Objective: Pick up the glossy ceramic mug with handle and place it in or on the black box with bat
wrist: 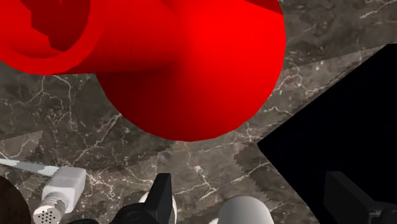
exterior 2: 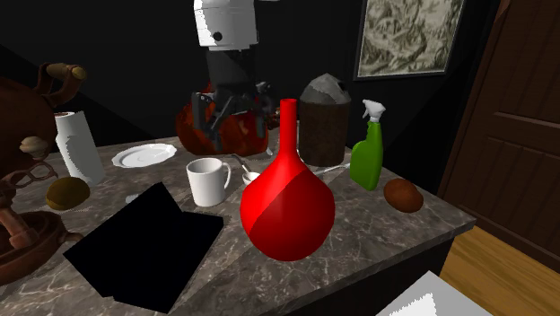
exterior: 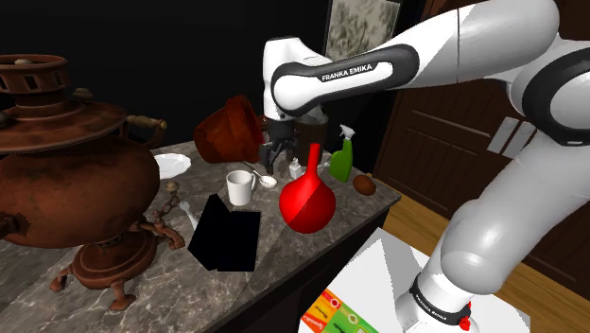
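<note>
The white mug (exterior: 241, 187) with a handle stands upright on the dark marble counter, between the black box (exterior: 225, 236) and a red vase (exterior: 305, 201). In the second exterior view the mug (exterior 2: 208, 180) is just behind the flat black box (exterior 2: 144, 241). My gripper (exterior: 274, 151) hangs open above and a little behind the mug, touching nothing. It shows the same way in the second exterior view, the gripper (exterior 2: 238, 133) over the mug. In the wrist view the fingers (wrist: 160, 197) stand wide apart, with the mug's white top (wrist: 245, 213) low between them and the box (wrist: 343, 121) beside it.
The tall red vase (exterior 2: 287, 202) stands close beside the mug. A green spray bottle (exterior 2: 368, 154), a dark jar (exterior 2: 323, 121), a tipped terracotta pot (exterior: 230, 130), a plate (exterior 2: 144, 154) and a paper roll (exterior 2: 76, 145) stand behind. A big copper samovar (exterior: 66, 170) fills the shoulder view's left.
</note>
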{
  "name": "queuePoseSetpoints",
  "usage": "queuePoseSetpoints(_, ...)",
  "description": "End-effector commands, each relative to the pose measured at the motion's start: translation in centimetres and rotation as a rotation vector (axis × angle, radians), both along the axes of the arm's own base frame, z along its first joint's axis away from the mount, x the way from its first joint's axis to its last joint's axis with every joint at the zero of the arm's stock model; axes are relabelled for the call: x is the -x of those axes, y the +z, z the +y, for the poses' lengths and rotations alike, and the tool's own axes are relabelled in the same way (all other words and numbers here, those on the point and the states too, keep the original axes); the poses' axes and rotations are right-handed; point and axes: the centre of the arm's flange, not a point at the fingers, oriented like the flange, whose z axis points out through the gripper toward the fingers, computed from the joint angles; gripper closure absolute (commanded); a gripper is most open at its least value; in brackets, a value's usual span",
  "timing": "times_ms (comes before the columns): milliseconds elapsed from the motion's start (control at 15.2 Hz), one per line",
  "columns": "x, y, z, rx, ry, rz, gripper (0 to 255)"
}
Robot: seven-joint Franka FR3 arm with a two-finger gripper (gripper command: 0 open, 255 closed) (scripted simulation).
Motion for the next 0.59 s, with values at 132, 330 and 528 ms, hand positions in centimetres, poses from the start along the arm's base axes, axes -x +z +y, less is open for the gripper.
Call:
queuePoseSetpoints(132,-4.6,-2.6,2.1,0.001,-0.008,0.002,0)
queuePoseSetpoints(330,-7.8,-4.5,3.5,0.002,-0.014,0.003,0)
queuePoseSetpoints(528,-11.0,-6.5,5.0,0.003,-0.020,0.005,0)
